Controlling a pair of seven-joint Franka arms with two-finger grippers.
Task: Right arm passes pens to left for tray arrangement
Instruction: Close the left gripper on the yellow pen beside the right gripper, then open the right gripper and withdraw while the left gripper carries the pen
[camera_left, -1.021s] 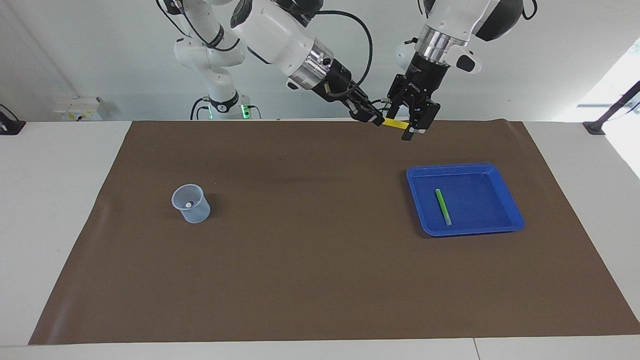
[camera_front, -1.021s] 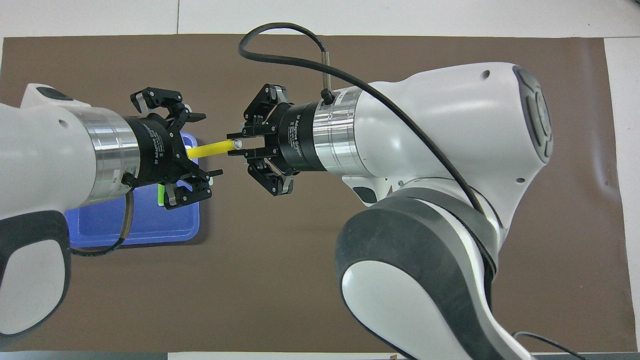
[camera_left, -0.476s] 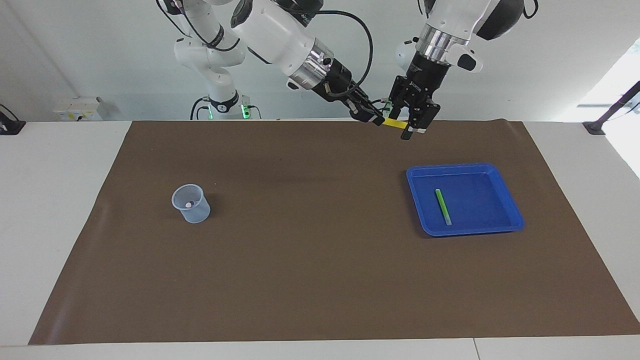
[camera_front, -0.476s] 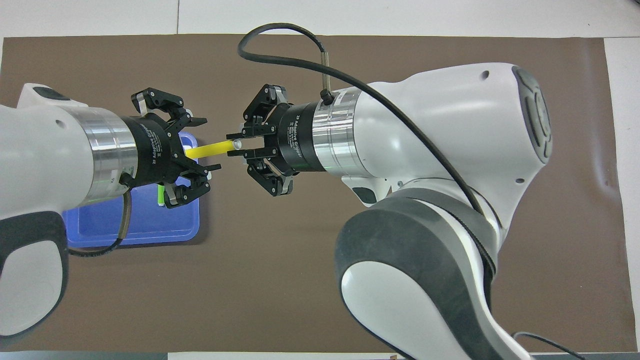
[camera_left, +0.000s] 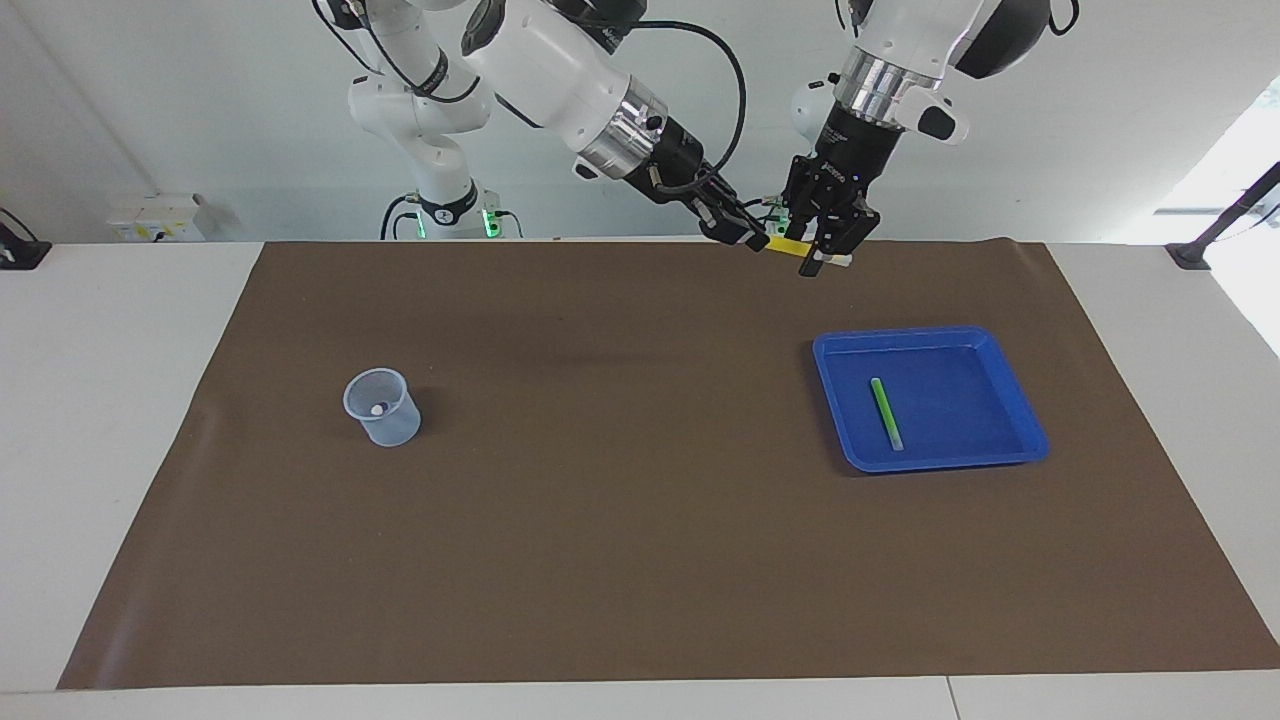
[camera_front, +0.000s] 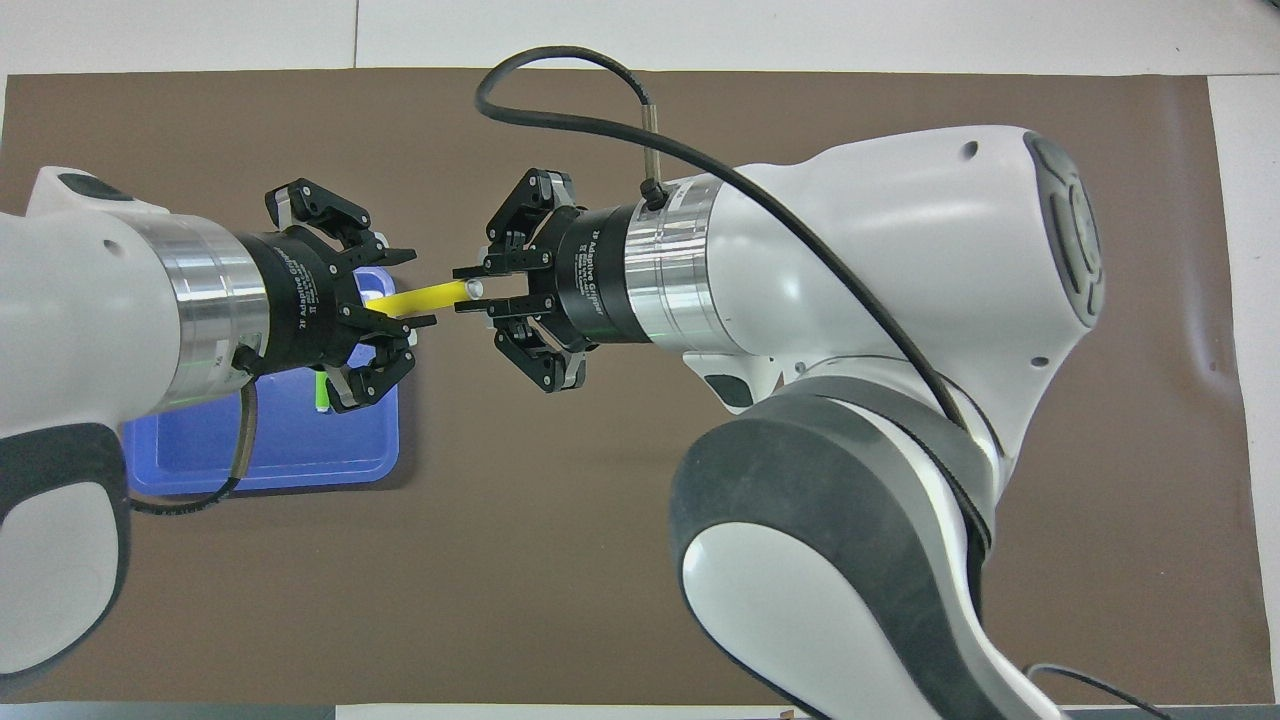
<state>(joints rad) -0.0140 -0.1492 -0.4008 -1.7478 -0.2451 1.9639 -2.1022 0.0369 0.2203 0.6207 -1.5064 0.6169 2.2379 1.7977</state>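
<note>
My right gripper (camera_left: 755, 242) (camera_front: 462, 288) is shut on the whitish end of the yellow pen (camera_left: 790, 246) (camera_front: 425, 297) and holds it level in the air over the middle part of the mat. My left gripper (camera_left: 825, 262) (camera_front: 415, 287) straddles the pen's other end, its fingers drawn in close on either side with a small gap still showing. The green pen (camera_left: 886, 413) (camera_front: 322, 392) lies in the blue tray (camera_left: 930, 332) (camera_front: 280, 450) at the left arm's end. Only a small whitish tip (camera_left: 377, 408) shows in the cup; no purple pen body is visible.
A translucent bluish cup (camera_left: 382, 407) stands on the brown mat (camera_left: 620, 520) toward the right arm's end; the right arm hides it in the overhead view. Smaller white arms with green lights (camera_left: 440, 110) stand by the table's edge at the robots' end.
The left gripper's fingers have drawn steadily closer together around the yellow pen. The right gripper and the pen have stayed in place.
</note>
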